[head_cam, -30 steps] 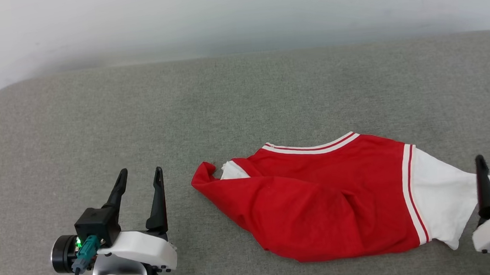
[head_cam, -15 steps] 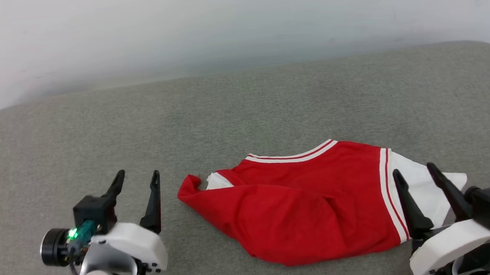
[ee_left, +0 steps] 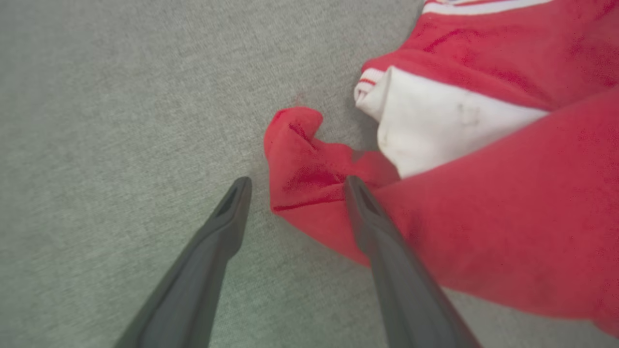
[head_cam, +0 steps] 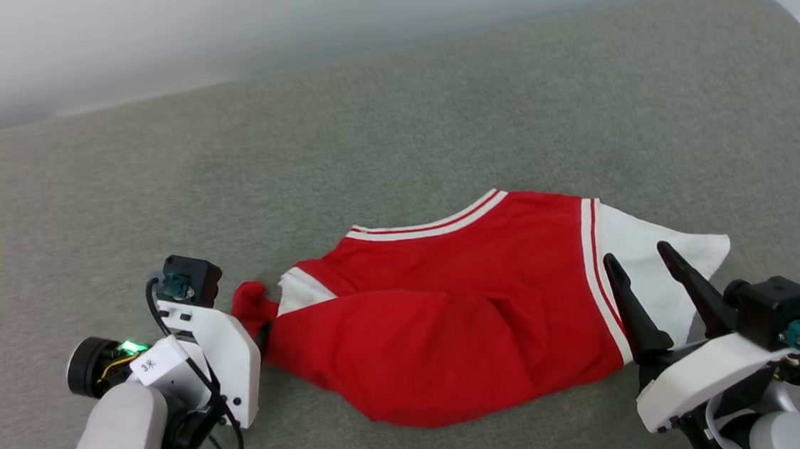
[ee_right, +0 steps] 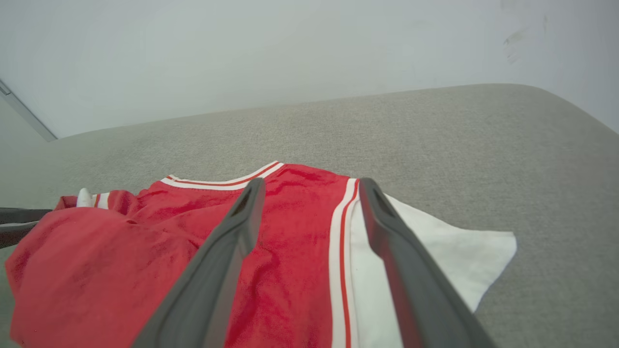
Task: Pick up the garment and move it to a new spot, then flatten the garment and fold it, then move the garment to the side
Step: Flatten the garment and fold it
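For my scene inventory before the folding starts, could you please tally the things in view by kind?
garment: 1, a red T-shirt with white sleeves
grippers: 2, the left gripper and the right gripper, both with fingers open
grey padded surface: 1
Total: 4

Likely a bare lab room — grey cloth-covered surface (head_cam: 393, 132) (rounded corners) against a plain white wall (head_cam: 213, 25).
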Controlling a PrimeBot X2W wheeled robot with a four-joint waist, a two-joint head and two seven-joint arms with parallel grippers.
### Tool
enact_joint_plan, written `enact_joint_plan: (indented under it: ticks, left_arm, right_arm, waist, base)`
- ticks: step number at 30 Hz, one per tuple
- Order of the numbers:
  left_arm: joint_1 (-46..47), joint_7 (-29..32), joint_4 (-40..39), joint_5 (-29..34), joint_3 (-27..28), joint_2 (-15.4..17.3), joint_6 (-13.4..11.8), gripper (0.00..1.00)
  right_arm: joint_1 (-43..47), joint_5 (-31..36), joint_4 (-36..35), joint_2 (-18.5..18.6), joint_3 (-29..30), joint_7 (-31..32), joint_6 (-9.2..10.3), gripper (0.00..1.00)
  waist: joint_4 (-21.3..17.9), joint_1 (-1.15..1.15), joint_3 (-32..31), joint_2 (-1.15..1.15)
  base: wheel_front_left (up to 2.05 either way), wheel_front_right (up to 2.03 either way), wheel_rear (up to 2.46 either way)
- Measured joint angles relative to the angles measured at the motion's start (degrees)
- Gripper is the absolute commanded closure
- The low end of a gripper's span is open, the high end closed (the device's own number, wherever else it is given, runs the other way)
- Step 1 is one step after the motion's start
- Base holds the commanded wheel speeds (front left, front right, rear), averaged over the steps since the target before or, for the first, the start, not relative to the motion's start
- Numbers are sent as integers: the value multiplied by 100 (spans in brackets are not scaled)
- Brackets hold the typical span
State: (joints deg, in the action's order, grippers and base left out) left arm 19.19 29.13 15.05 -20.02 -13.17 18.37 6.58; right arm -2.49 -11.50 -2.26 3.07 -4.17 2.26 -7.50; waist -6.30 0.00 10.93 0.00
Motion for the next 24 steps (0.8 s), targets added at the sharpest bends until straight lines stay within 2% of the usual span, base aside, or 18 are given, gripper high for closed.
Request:
enact_joint_plan:
  ticks: [6,7,8,9,11,13,18,24]
  left_arm:
    - [95,932,119,-361,-257,260,48,2]
    - [122,1089,107,-430,-279,299,49,47]
    - [133,1195,74,-520,-296,318,49,68]
    - [135,1262,34,-594,-310,343,49,100]
    - [133,1302,-34,-616,-343,404,62,100]
    - [98,1036,-142,-549,-337,410,41,100]
    - [-80,158,-581,-275,-188,402,-259,100]
    - [-763,-209,-1597,-142,-181,296,-605,100]
  right_arm:
    - [-192,-68,277,-5,-43,-194,0,0]
    - [-211,-70,316,-7,-51,-221,0,0]
    - [-229,-85,336,-7,-51,-232,0,0]
    - [-247,-100,358,-7,-54,-257,0,0]
    - [-295,-109,397,-8,-63,-286,0,0]
    - [-307,-109,412,-8,-42,-302,0,0]
    - [-298,-108,438,-10,70,-302,0,0]
    - [-110,-85,346,-10,274,-224,0,0]
  waist:
    - [-204,0,264,0]
    - [-222,0,287,0]
    - [-232,0,307,0]
    - [-234,0,322,0]
    - [-222,0,326,0]
    - [-193,0,311,0]
    - [-64,0,185,0]
    - [199,0,-65,0]
  base:
    - [0,0,0]
    - [0,0,0]
    - [0,0,0]
    - [0,0,0]
    - [0,0,0]
    - [0,0,0]
    - [0,0,0]
    - [0,0,0]
